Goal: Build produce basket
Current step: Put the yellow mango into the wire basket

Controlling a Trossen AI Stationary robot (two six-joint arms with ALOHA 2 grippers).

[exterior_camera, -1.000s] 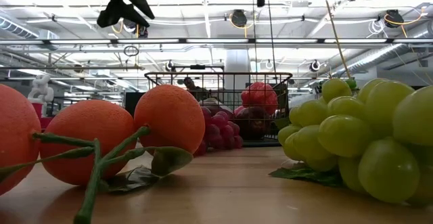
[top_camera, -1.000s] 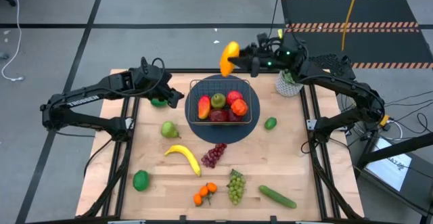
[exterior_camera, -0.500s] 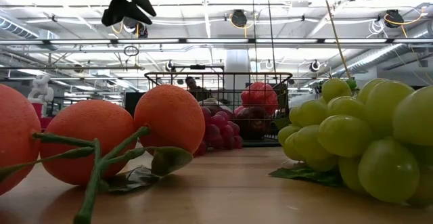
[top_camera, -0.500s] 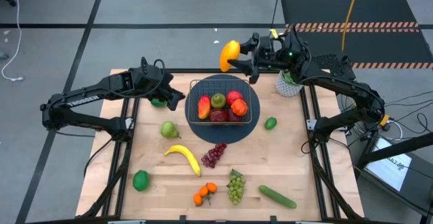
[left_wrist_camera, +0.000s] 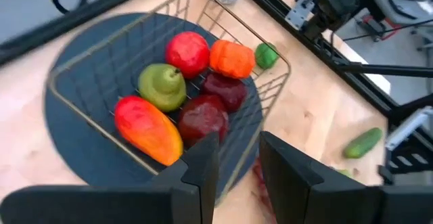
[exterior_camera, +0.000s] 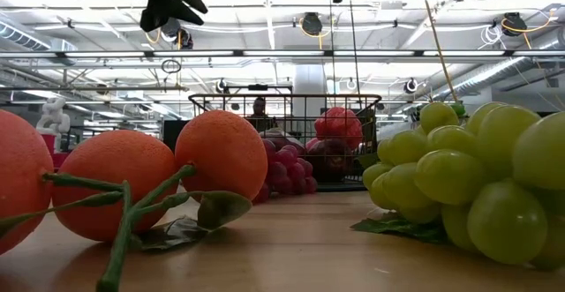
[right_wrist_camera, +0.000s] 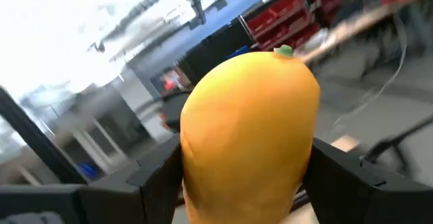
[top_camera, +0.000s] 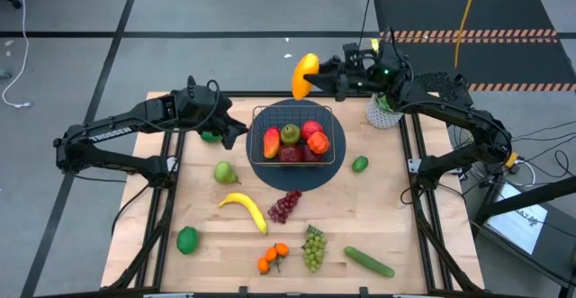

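The wire basket (top_camera: 293, 108) sits on a round dark mat and holds a mango, a green pear, red apples and an orange pepper (left_wrist_camera: 231, 58). My right gripper (top_camera: 317, 80) is shut on a yellow-orange mango (top_camera: 305, 75), high over the table's far edge, just beyond the basket's far rim. My left gripper (top_camera: 240, 129) hovers mostly closed above the basket's left side; the left wrist view shows mat, basket, table and purple grapes between its fingers (left_wrist_camera: 238, 166). Loose produce lies on the wooden table. My right gripper pinches the mango's two opposite sides (right_wrist_camera: 196, 163) between its two fingers. It comes in about level from the table's right. The mango is lifted clear of everything, and its green stem nub (right_wrist_camera: 283, 49) points away from the wrist.
On the table lie a pear (top_camera: 225, 172), banana (top_camera: 245, 210), purple grapes (top_camera: 284, 205), green grapes (top_camera: 313, 247), oranges (top_camera: 273, 257), cucumber (top_camera: 369, 261) and limes (top_camera: 186, 239) (top_camera: 360, 164). A potted plant (top_camera: 385, 111) stands at the far right, under my right arm.
My left gripper has rolled a little about its own line while staying above the basket's left side. My right gripper has kept the mango aloft in the same place.
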